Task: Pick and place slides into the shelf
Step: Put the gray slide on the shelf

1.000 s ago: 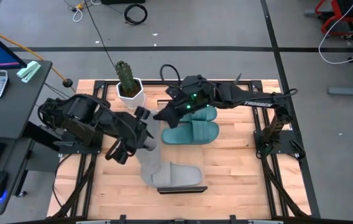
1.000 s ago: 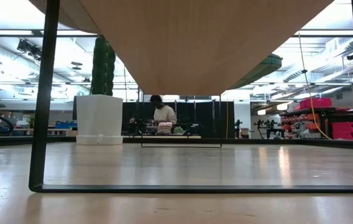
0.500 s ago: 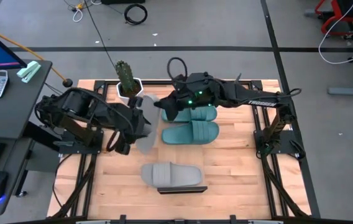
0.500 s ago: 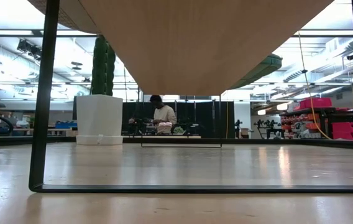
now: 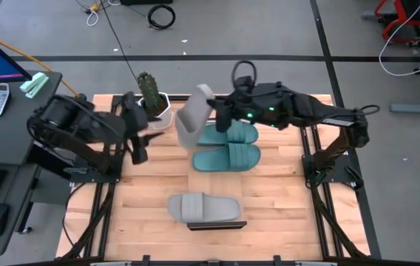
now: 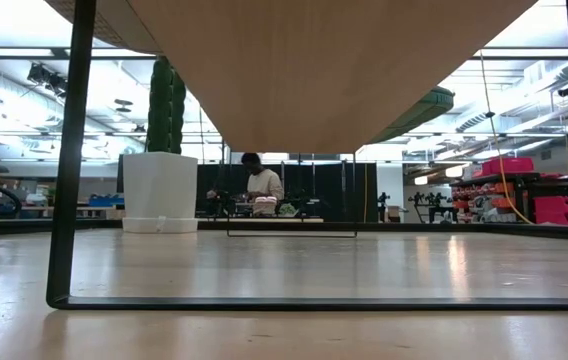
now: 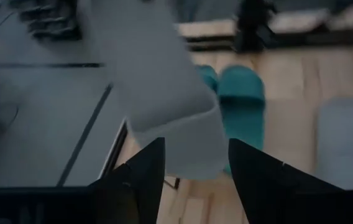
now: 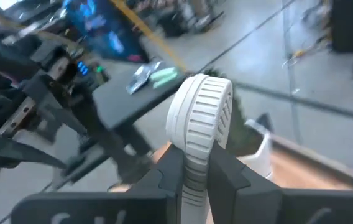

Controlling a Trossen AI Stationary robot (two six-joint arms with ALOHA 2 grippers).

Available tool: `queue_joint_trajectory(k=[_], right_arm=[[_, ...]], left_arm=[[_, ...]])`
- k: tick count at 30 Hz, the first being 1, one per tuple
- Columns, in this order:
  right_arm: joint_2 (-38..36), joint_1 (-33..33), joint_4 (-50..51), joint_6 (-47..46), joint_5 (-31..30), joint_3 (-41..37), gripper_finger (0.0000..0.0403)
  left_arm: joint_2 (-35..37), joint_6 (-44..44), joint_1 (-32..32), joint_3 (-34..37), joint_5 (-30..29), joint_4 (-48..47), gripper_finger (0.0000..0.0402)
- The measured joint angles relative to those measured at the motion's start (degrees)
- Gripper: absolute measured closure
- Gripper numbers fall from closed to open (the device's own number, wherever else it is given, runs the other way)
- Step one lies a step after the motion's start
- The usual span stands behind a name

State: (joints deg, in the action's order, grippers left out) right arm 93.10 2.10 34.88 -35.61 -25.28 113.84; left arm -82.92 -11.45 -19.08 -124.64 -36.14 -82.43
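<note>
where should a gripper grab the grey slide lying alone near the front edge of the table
Take the grey slide by its broad strap, coming straight down from above. It lies flat, sole down, lengthwise across the table, so the strap arches up over the footbed and gives the fingers an edge to close on, one inside the arch and one outside. The right gripper holds the other grey slide by the edge of its sole instead.

The high view is evenly and brightly lit from overhead, and only soft shadows are cast on the pale wooden table [image 5: 269, 199]. In the low view, bright ceiling lights are seen in the room beyond, glare is thrown across the glossy surface, and the underside of the long pale wooden shelf [image 6: 314, 60] is left in shade. The left wrist view is dim and strongly smeared. The right wrist view is blurred at its background, while the light grey ribbed rubber slide [image 8: 200, 121] is rendered sharply
</note>
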Motion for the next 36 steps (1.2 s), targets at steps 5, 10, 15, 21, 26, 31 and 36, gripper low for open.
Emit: queue_joint_trajectory(k=[5,10,15,21,26,31,36], right_arm=[[-2.5,4.2,-1.6,2.2,-9.5,0.1,0.0355],[-2.5,9.5,-5.3,7.1,-19.1,0.1,0.0355],[-2.5,14.7,-7.9,13.5,-25.9,0.1,0.0355],[-3.8,19.2,-8.2,16.0,-32.5,0.1,0.0355],[-4.4,22.0,-8.7,16.1,-35.2,0.1,0.0355],[-4.0,24.3,-12.1,15.8,-36.0,0.1,0.0355],[-3.2,24.8,-14.1,16.2,-35.9,0.1,0.0355]], left_arm=[[2.3,-13.2,-0.1,-0.1,-4.9,0.7,0.0224],[2.0,-23.7,-0.5,0.5,-9.0,0.9,0.0225],[2.0,-29.6,-1.2,4.9,-10.6,-1.6,0.0230],[3.3,-40.6,-4.0,15.0,-12.3,-5.5,0.0230],[6.1,-50.5,-7.2,26.7,-15.0,-0.3,0.0230],[10.3,-56.0,-10.9,39.5,-22.0,15.3,0.0230],[13.8,-57.3,-13.7,49.9,-27.3,30.4,0.0230]])
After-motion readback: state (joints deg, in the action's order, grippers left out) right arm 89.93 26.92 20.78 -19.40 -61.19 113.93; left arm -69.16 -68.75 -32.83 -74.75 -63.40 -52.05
